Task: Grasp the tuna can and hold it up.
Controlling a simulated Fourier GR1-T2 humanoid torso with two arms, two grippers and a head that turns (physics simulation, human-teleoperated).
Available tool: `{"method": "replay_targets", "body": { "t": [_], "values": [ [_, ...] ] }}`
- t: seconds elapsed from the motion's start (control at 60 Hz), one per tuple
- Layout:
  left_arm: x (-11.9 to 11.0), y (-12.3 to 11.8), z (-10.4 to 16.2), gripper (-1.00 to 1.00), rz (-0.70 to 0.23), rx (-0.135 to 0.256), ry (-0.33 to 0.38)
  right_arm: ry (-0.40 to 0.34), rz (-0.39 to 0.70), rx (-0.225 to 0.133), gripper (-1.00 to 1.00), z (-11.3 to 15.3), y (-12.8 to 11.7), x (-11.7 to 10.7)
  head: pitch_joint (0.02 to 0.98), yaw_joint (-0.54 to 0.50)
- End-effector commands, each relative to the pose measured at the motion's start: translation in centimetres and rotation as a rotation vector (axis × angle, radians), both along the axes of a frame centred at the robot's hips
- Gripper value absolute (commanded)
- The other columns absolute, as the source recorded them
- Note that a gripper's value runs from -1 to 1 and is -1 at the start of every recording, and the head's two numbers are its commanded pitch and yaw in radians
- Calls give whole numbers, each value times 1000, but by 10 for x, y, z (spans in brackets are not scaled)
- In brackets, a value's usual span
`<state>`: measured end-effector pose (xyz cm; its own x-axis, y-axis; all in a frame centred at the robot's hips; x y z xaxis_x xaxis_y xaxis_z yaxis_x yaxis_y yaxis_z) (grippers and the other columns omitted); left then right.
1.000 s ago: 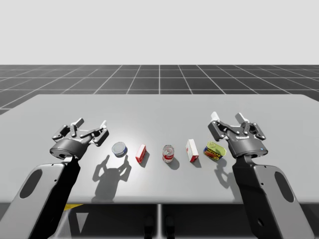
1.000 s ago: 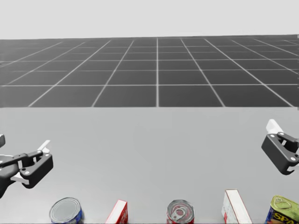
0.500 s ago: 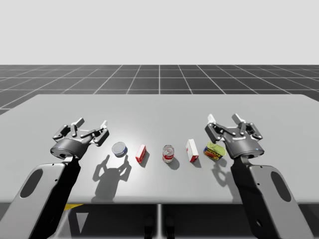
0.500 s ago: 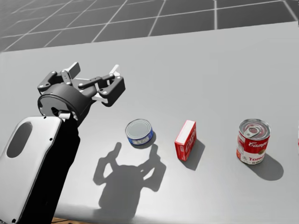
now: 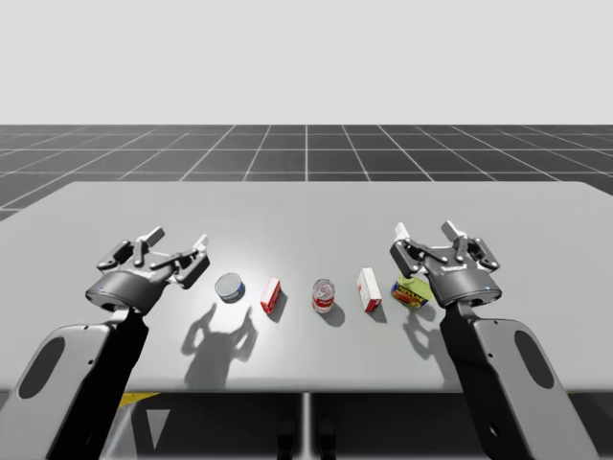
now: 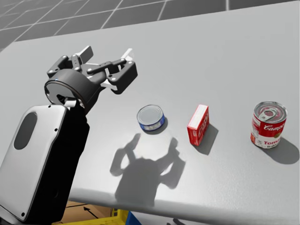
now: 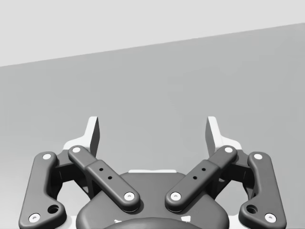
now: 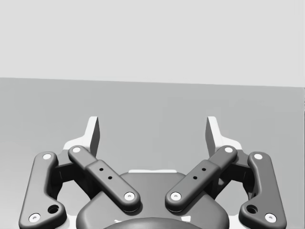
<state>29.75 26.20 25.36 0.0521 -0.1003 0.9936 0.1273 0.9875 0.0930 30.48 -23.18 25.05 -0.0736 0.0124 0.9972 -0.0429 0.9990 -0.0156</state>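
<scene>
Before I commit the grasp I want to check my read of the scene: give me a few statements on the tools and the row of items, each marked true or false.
1. The low round blue-sided tuna can stands on the grey table, with nothing touching it. True.
2. The left tool is shut on the tuna can. False: it is open with nothing between its fingers, and it hangs apart from the can.
3. The small red cardboard box stands between the tuna can and the red-labelled soup can. True.
4. The right tool holds the yellow rectangular tin up. False: it is open and empty, and the tin is on the table.
</scene>
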Motion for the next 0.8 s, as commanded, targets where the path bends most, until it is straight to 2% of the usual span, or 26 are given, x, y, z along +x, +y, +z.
{"method": "replay_targets", "body": {
  "t": [0.017, 0.083, 0.2, 0.383, 0.55, 0.8],
  "values": [
    [-18, -6, 10, -1000, -99, -13, 13, -1, -6, -7, -1000, -1, 0, 0, 834, 339],
    [-26, -5, 12, -1000, -135, -14, 23, -1, -7, -8, -1000, -1, -1, 1, 833, 340],
    [-42, -2, 10, -1000, -167, 7, 42, 0, -7, -9, -1000, -1, -1, 1, 832, 341],
    [-64, 3, -12, -1000, -195, 37, 139, -3, -10, -11, -1000, -1, -1, 2, 835, 338],
    [-66, 4, -38, -1000, -207, 60, 208, -5, -16, -12, -1000, -1, -2, 2, 847, 337],
    [-55, 0, -79, -1000, -215, 69, 306, -5, -18, -14, -1000, -1, -3, 2, 848, 336]
  ]
}}
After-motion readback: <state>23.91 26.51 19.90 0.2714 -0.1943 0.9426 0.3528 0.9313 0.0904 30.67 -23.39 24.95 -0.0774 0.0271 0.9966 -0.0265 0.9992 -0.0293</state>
